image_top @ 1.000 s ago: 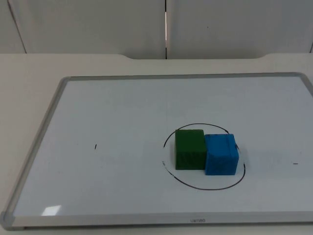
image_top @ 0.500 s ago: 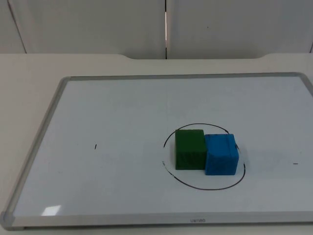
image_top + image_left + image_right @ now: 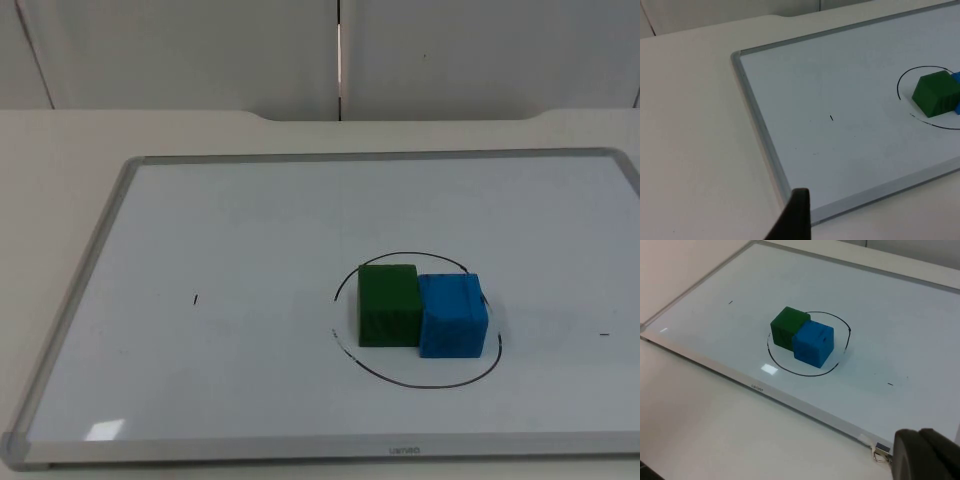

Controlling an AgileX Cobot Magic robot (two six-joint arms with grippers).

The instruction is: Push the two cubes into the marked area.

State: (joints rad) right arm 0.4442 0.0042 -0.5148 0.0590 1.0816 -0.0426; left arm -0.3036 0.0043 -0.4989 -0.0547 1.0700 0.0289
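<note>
The white table top runs back to the grey partition wall, and on it lies a large whiteboard with a silver frame, taking up most of the surface. Toward the board's near right part a black hand-drawn circle marks the target area. The green cube and the blue cube sit inside that ring, side by side and touching, green to the left and blue to the right; the blue cube's outer edge reaches close to the line on the right side. Nothing stands between the cubes and the rest of the board. A short black pen tick lies well to the left of the circle, and another small dash lies to its right near the board's edge; tiny printed lettering sits on the near frame. The left gripper hangs off the board's near left corner, well apart from the cubes, and whether its claw is apart or together cannot be told. The right gripper waits beyond the board's near right corner, also well clear, and its claw is shut.
</note>
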